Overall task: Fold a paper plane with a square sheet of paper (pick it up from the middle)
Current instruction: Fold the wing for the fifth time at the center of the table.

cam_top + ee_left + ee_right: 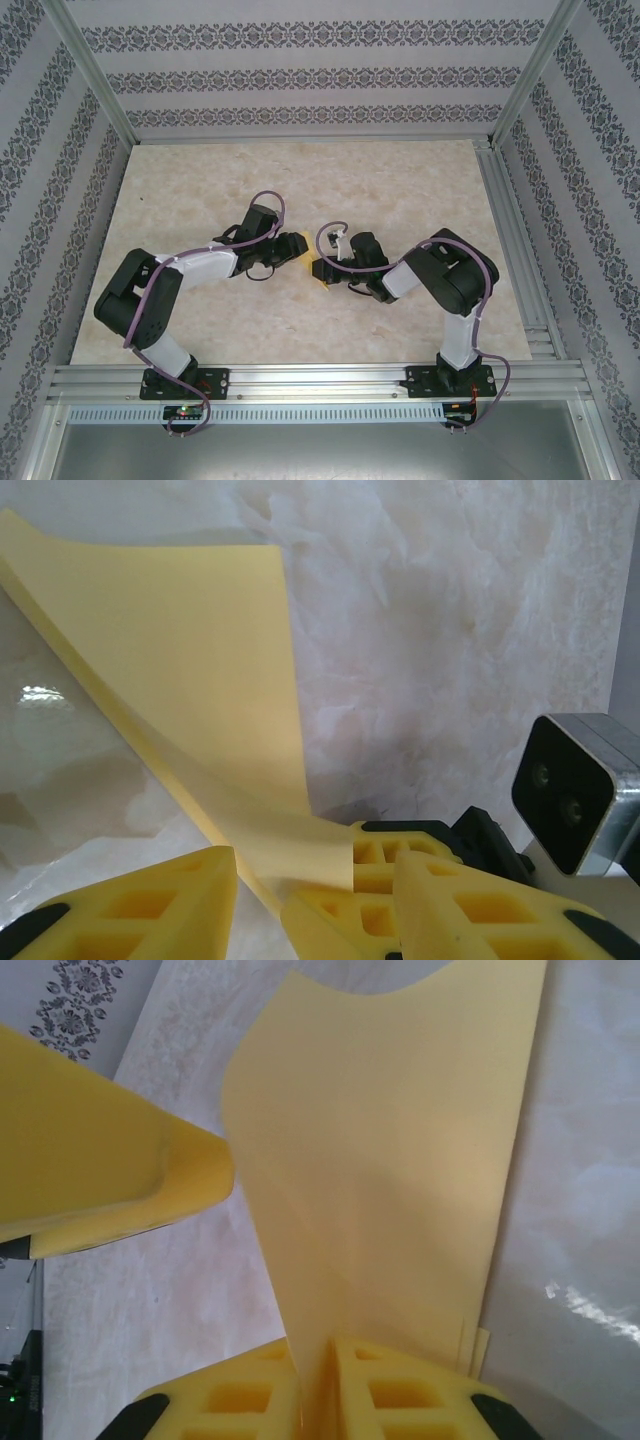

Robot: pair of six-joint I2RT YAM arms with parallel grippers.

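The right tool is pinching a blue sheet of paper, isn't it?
Not quite. The paper is yellow, not blue. The rest is right: the right wrist view shows the right tool pinching it between its fingers.

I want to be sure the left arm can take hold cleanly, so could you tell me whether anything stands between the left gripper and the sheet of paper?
Nothing visible does. The sheet of paper runs down between the open fingers of the left gripper, and the right gripper pinches it close beside them.
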